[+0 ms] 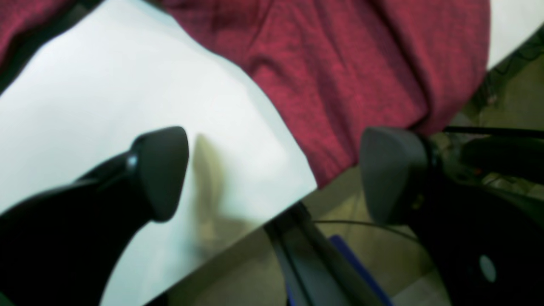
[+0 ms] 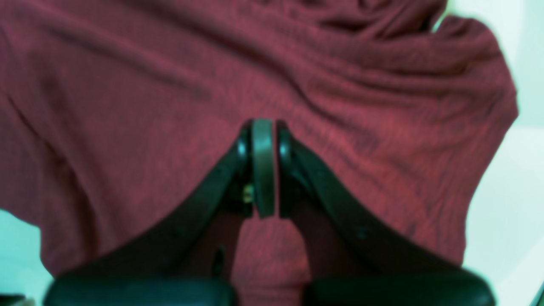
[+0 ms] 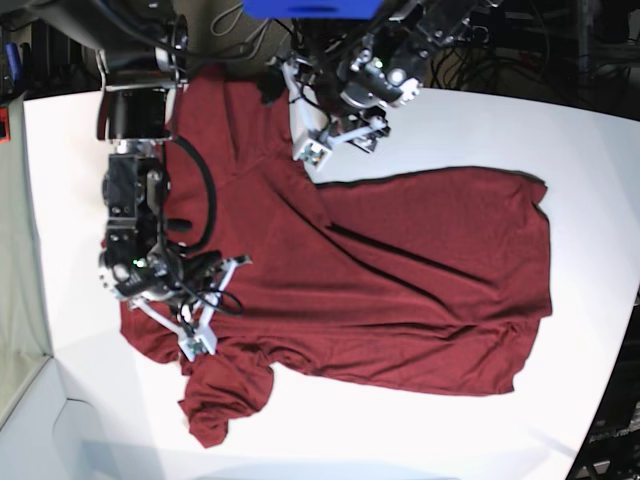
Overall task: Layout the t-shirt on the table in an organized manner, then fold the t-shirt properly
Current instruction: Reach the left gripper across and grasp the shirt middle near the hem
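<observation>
The maroon t-shirt (image 3: pixel 400 260) lies spread across the white table (image 3: pixel 480 120), wrinkled, with one end bunched at the lower left. My left gripper (image 3: pixel 335 145) hangs at the table's far edge by the shirt's upper part. In the left wrist view this left gripper (image 1: pixel 276 174) is open wide with nothing between its fingers, and the t-shirt (image 1: pixel 340 63) hem lies just beyond on the table (image 1: pixel 106 85). My right gripper (image 3: pixel 205 300) is over the shirt's left part. In its wrist view the right gripper (image 2: pixel 263 170) is shut above the t-shirt (image 2: pixel 127 85), and no fabric shows between the pads.
Past the table edge, the left wrist view shows floor, a dark frame bar (image 1: pixel 297 255) and cables. A blue object (image 3: pixel 300 8) and cable bundles sit behind the table's far side. White table (image 2: pixel 501 191) shows right of the shirt.
</observation>
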